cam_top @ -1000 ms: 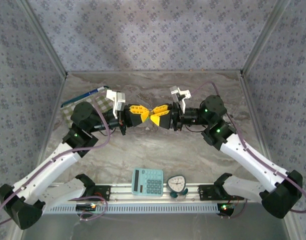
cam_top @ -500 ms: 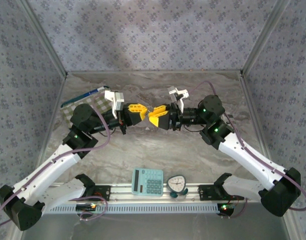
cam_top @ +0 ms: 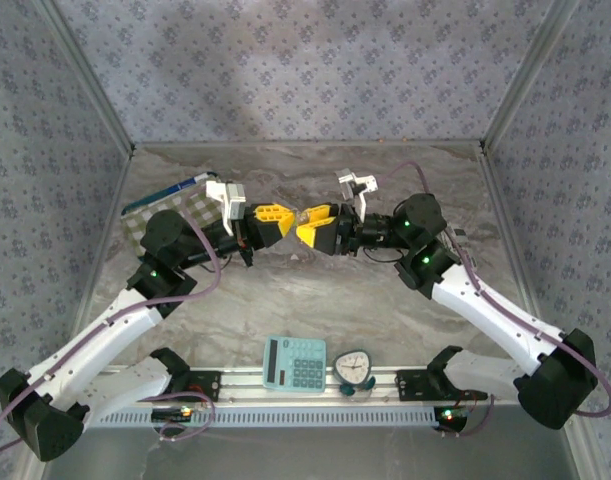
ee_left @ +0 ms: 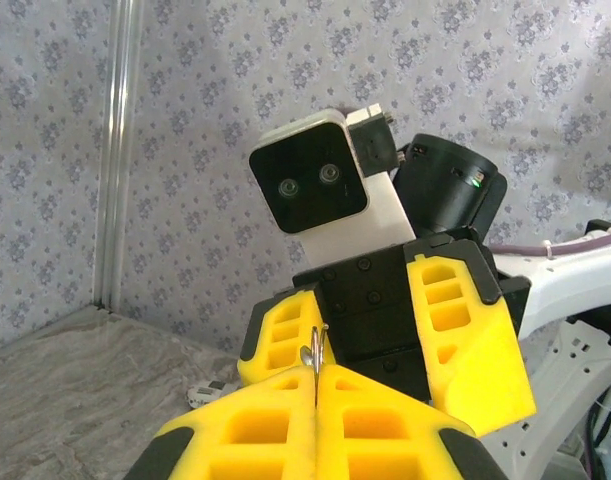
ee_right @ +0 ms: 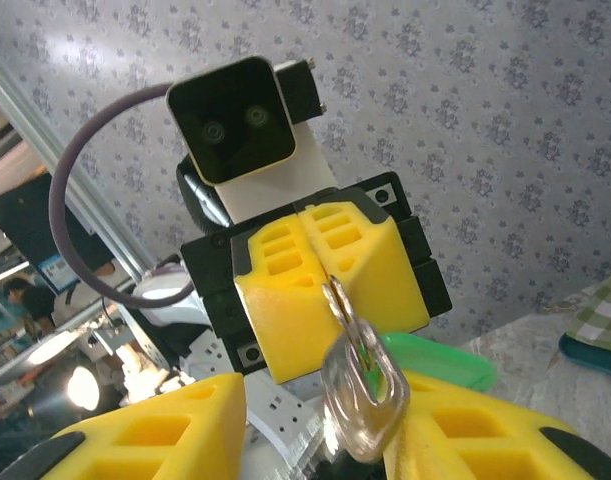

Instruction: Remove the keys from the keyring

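- At the left rear of the bench (cam_top: 285, 300), a checked cloth (cam_top: 150, 222) and a blue pen (cam_top: 175, 187) lie well apart from the work.
- The left end effector (cam_top: 290, 222) is raised above the middle of the bench and points right. This probably lets the keys hang free where the other arm can reach them.
- Its fingers are clenched together. The left wrist view shows a thin edge of the keyring (ee_left: 315, 352) pinched in the seam between them.
- In the right wrist view a shiny key (ee_right: 363, 390) dangles from that pinch, so the task's things are in the air and not on the bench.
- The right end effector (cam_top: 305, 224) faces the left one nose to nose, seemingly lined up to take the key.
- Its jaws stand partly apart, with the key in the gap between them. They appear released, and whether a pad (ee_right: 185, 420) brushes the key cannot be told.
- A green shape (ee_right: 440, 365) behind the key is too blurred to identify.
- A calculator (cam_top: 294, 363) and a small dial (cam_top: 353, 367) rest at the near edge.
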`<action>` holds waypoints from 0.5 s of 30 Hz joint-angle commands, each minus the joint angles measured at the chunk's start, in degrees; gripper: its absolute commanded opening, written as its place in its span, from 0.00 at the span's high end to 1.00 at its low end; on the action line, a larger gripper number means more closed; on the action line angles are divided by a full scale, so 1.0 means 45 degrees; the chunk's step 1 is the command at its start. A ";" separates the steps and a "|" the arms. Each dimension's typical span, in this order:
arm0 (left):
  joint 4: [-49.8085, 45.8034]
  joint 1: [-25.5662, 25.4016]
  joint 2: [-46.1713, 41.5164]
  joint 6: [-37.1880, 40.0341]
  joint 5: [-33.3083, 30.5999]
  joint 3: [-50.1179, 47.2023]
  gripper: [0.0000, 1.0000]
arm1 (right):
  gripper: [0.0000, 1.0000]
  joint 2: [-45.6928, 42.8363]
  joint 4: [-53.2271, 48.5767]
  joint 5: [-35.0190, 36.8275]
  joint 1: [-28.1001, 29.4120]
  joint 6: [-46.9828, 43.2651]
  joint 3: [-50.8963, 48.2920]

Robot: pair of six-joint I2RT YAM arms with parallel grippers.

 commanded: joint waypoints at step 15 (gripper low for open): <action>0.0998 -0.0121 -0.0710 0.0203 -0.1275 -0.0517 1.00 | 0.71 0.0455 0.2020 0.1213 0.0281 0.1240 -0.0355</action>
